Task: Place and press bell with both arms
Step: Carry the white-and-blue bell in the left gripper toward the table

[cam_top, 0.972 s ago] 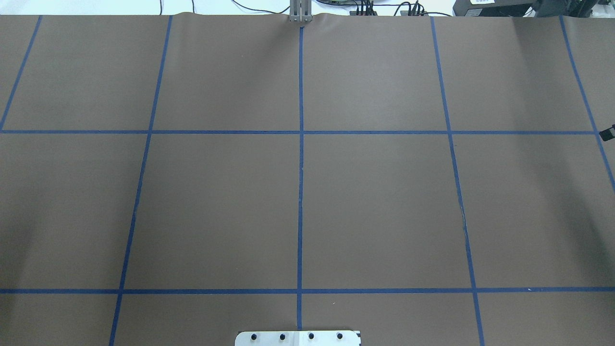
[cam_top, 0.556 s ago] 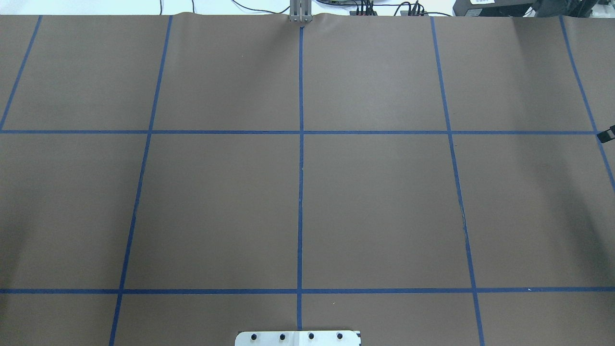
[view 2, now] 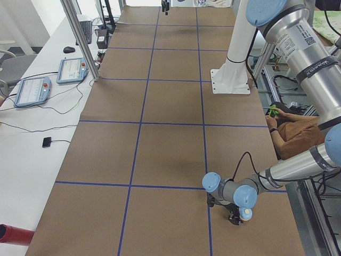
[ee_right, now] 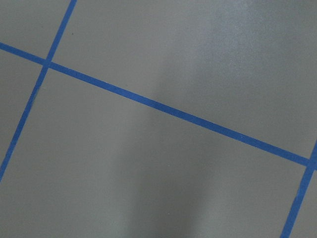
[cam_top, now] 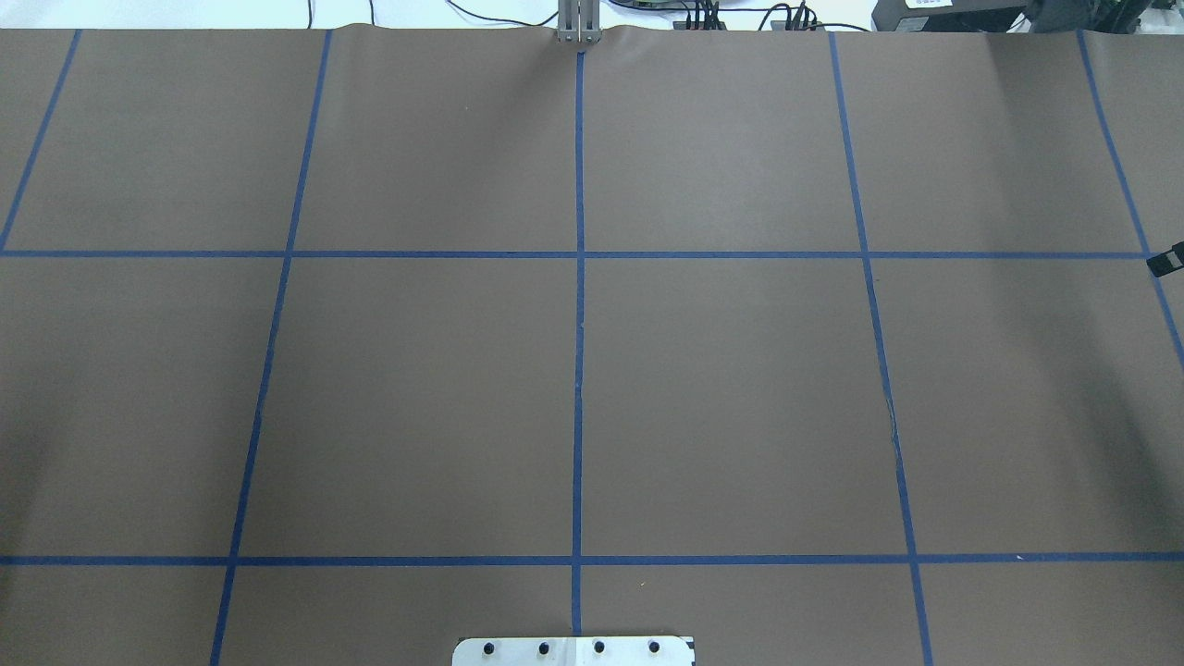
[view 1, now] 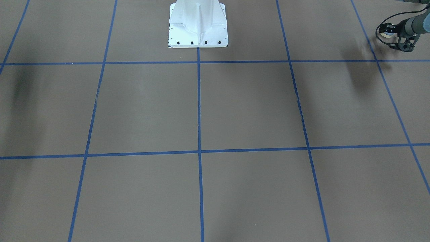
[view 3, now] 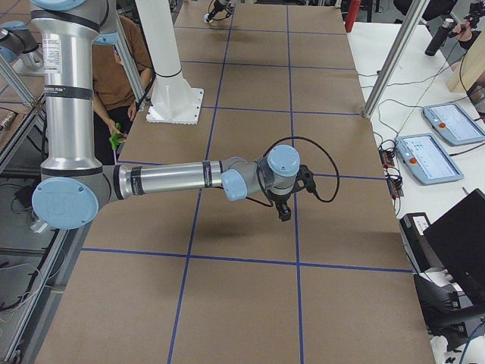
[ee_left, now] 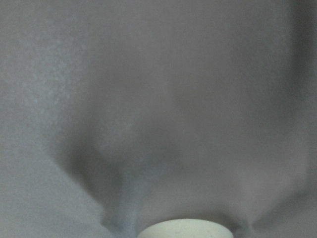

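Blurred cream sliver of the bell [ee_left: 184, 229], cut off below

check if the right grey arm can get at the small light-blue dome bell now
Probably not yet: the small light-blue dome bell seems to be just at the left gripper at the opposite table end, far from the right gripper.

Cream-based bell [view 1: 387, 32] at left hand [view 2: 238, 216]
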